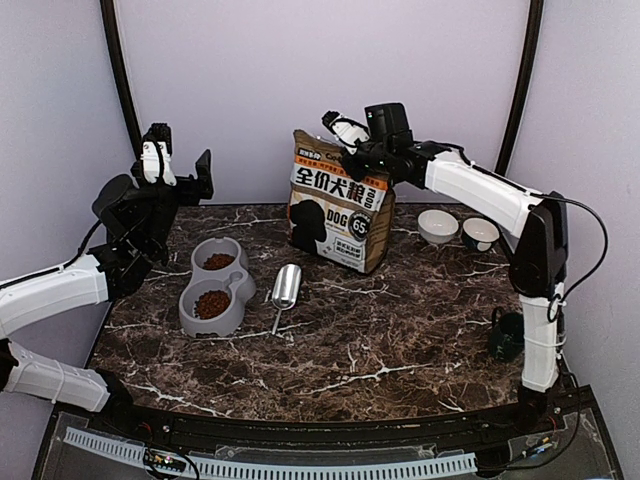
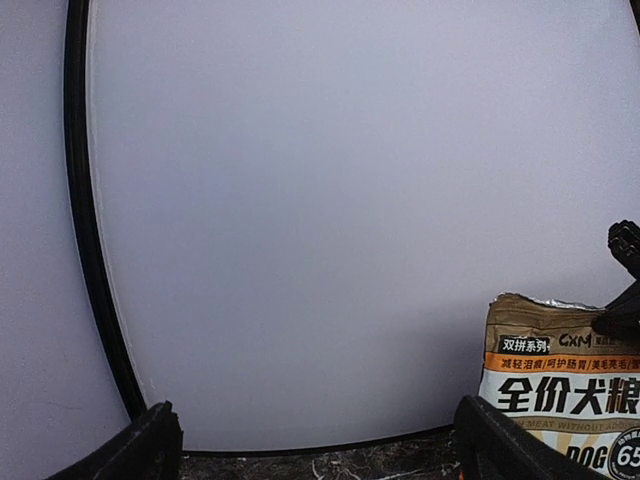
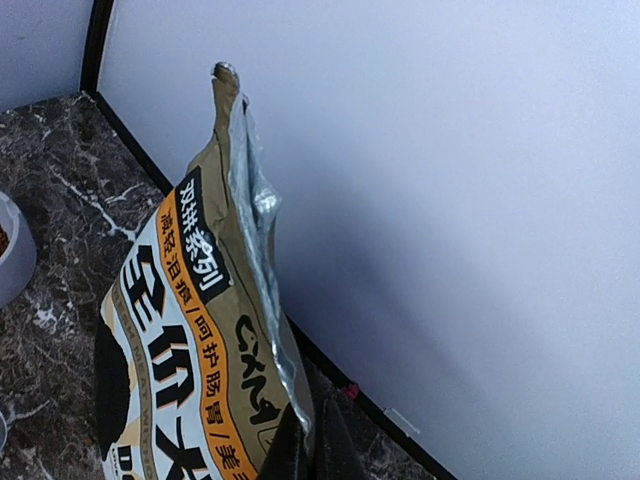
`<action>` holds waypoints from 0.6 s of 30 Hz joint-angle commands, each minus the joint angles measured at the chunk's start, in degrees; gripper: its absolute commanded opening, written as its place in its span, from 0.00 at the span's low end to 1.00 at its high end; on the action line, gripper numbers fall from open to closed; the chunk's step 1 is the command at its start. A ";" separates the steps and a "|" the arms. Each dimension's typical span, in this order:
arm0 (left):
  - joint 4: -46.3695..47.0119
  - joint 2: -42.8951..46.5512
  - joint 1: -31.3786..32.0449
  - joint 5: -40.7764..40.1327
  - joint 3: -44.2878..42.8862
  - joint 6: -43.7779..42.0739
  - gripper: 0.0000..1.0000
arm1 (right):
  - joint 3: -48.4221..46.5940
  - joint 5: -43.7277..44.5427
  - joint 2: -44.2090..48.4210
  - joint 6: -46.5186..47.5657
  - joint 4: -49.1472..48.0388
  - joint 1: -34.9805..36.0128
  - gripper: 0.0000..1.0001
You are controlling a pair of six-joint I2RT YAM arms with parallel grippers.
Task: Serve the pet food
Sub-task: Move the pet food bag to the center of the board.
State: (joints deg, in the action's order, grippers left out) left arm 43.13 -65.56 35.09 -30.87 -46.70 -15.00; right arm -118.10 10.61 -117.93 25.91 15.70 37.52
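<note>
Nearest on the dark marbled desk, a grey double bowl sits left of the printed dog-food bag. The pet food lies in both its compartments as small heaps of reddish-brown kibble. A metal scoop lies between the bowl and the bag, its handle pointing to the front. The bag stands upright at mid-desk, its ragged top open. To the right of the bag, near the back wall, sit a white bowl and a dark-patterned bowl. The right pincer is clamped on the bag's top right corner, jaws pressed together on the foil edge. Well left of the bag, the left pincer hangs raised, spread wide, holding nothing.
</note>
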 commanded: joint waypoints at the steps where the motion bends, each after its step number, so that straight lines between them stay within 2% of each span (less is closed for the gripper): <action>1: 1.25 1.14 -0.18 0.43 -0.03 -0.32 0.97 | -10.73 1.86 1.64 -0.04 -25.26 -1.77 0.01; 4: 1.17 1.14 -0.20 0.53 -0.02 -0.29 0.97 | -11.26 1.12 0.20 -1.11 -24.92 -2.47 0.21; 7: 1.14 1.21 -0.28 0.62 0.02 -0.20 0.97 | -12.08 0.94 -0.56 -2.76 -22.86 -2.96 0.53; 9: 1.11 1.22 -0.37 0.71 -0.05 -0.09 0.97 | -12.48 1.10 -0.48 -4.27 -20.73 -3.37 0.67; 13: 0.84 1.39 -0.44 1.21 -0.04 0.24 0.97 | -9.89 1.88 1.56 -8.69 -17.20 -4.60 0.75; 18: 0.72 2.08 -0.46 1.74 0.04 0.33 0.97 | 2.06 1.49 7.96 -16.04 -17.04 -7.64 0.78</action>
State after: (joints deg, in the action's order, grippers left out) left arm 43.11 -65.54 34.98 -29.98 -46.70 -14.85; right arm -122.93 11.46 -113.95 17.17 -1.74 32.47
